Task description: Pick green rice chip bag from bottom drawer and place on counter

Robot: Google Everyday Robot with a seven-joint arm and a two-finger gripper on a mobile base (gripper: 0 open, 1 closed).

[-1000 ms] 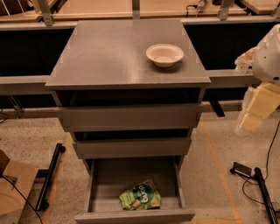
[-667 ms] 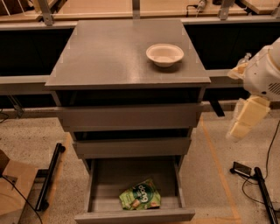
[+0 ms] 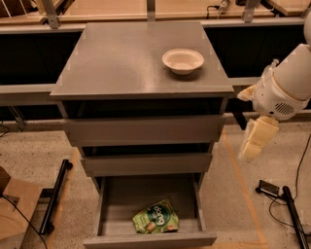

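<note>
Floor: speckled pale floor (image 3: 34, 146) with orange tape lines, all round one grey metal cabinet; pale wooden tabletops (image 3: 107, 7) run along 12 o'clock.
Counter: one flat grey metal counter (image 3: 121, 58), the cabinet's top, filling the upper middle of the view.
Bowl: one white round bowl (image 3: 182, 61), upright on the counter toward its 2 o'clock corner.
Drawers: three in a stack. Two taller drawer fronts, the upper drawer front (image 3: 146, 129) and the middle drawer front (image 3: 146, 164), sit under the counter; one bottom drawer (image 3: 119, 202) is pulled out at 6 o'clock.
Bag: one green rice chip bag (image 3: 156, 217), lying flat on the bottom drawer's floor, at about 5 o'clock within it, close behind the low front panel, apart from the side walls.
Arm: one white arm (image 3: 286, 82) comes in from 3 o'clock, beside the cabinet.
Gripper: one cream gripper (image 3: 253, 143) hangs below the arm at about 4 o'clock, over the floor, level with the two drawer fronts, well apart from the bag. It is spread wide open.
</note>
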